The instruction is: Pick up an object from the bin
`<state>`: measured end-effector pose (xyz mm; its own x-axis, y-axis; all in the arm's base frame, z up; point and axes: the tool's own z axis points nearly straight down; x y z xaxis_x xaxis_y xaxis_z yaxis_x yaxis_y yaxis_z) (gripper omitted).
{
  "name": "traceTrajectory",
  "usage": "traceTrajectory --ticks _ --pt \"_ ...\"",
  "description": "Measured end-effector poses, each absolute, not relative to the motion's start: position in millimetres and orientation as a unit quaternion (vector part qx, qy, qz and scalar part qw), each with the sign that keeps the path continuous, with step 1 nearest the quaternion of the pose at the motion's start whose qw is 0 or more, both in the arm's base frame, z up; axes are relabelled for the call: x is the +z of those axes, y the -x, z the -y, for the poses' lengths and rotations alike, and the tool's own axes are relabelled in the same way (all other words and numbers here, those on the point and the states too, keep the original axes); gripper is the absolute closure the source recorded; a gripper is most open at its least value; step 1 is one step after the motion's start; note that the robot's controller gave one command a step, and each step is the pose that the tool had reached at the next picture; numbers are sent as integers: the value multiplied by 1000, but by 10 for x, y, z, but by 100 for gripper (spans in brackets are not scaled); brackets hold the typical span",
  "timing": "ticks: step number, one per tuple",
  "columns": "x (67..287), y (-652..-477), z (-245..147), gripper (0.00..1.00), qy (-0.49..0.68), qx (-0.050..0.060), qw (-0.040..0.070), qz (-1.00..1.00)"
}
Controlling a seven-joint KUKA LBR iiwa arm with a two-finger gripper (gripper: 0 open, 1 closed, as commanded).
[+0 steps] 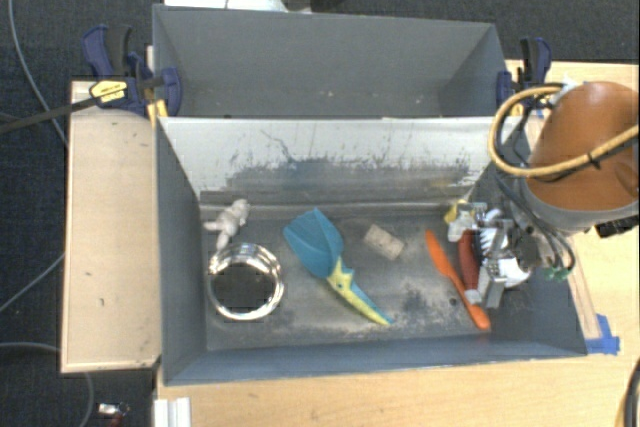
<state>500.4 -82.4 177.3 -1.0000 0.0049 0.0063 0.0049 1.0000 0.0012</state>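
My gripper point(489, 262) hangs low at the right end of the bin, close to the right wall. Directly beside it on the left lies a long orange stick point(447, 273), running diagonally toward the front wall. A short red piece point(467, 262) shows between the stick and the gripper; whether it is held I cannot tell. A small beige block point(383, 241) rests on the floor further left.
A blue scoop with a yellow handle point(327, 260) lies in the middle of the bin. A round metal ring point(245, 283) and a small white figure point(228, 219) sit at the left. The arm's orange cover and cables overhang the right rim.
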Motion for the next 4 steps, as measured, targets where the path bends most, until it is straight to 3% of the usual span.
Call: traceTrajectory --ticks 1,2,3,4 --pt "1800 -5020 821 100 -1 0 0 1000" --pt "1800 -5020 821 100 -2 0 0 1000" --pt "1487 -5003 1241 100 -135 -1 0 991" --pt "1458 -5306 1268 0 3 0 -1 1000"
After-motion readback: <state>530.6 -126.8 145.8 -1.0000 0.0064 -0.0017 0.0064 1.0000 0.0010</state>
